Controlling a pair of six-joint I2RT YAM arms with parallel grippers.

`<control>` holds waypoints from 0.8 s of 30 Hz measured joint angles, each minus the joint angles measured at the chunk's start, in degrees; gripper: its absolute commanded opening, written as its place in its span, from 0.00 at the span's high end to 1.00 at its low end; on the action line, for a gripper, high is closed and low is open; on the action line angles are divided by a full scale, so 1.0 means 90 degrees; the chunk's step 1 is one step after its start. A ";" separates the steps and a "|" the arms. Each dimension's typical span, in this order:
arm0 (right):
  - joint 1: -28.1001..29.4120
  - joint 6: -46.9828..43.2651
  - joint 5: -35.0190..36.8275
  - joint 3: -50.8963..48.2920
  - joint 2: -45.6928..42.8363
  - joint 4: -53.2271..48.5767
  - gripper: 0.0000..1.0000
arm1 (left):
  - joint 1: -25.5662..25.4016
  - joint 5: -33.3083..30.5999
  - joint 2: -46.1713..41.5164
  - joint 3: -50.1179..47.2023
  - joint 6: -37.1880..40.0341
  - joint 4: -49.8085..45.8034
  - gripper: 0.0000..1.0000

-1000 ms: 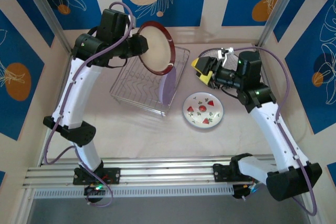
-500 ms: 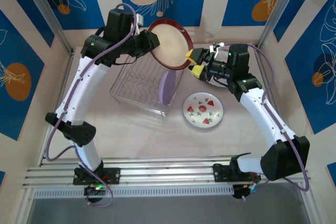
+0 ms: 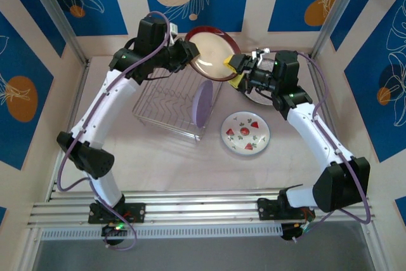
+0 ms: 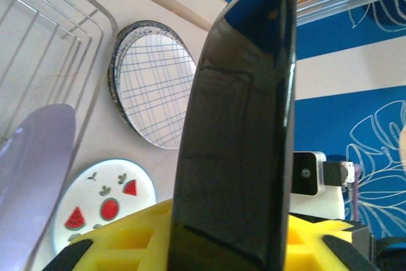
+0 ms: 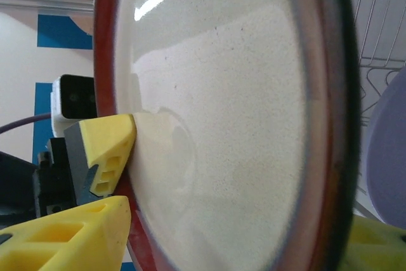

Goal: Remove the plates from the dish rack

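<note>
My left gripper (image 3: 188,55) is clamped on the red-rimmed plate (image 3: 212,52), holding it on edge above the dish rack's (image 3: 165,103) far right corner. My right gripper (image 3: 233,70) straddles the opposite rim, fingers apart. A lilac plate (image 3: 203,103) stands in the rack. The strawberry plate (image 3: 245,133) lies just right of it, with bare table (image 3: 177,163) in front.

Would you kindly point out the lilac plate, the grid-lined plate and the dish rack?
lilac plate (image 3: 203,104), top external view, centre of its face.
grid-lined plate (image 4: 156,87), left wrist view, centre of its face.
dish rack (image 3: 163,103), top external view, bare wire floor.
</note>
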 measured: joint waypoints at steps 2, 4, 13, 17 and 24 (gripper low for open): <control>0.0000 0.0068 -0.0002 0.0000 0.0017 0.0061 0.45 | 0.0002 0.0078 -0.0085 -0.0272 -0.0216 0.0299 0.97; 0.0000 0.0126 0.0017 0.0002 0.0039 0.0114 0.53 | 0.0002 0.0126 -0.0124 -0.0444 -0.0403 0.0549 0.97; -0.0034 0.0294 0.0090 0.0039 0.0078 0.0265 0.74 | 0.0002 0.0328 -0.0192 -0.0860 -0.0996 0.1331 0.97; -0.0078 0.0559 0.0129 0.0044 0.0078 0.0272 0.84 | 0.0012 0.0393 -0.0221 -0.1081 -0.1090 0.1654 0.97; -0.0100 0.0614 0.0226 0.0046 0.0053 0.0260 1.00 | 0.0015 0.0435 -0.0226 -0.1202 -0.1156 0.1889 0.74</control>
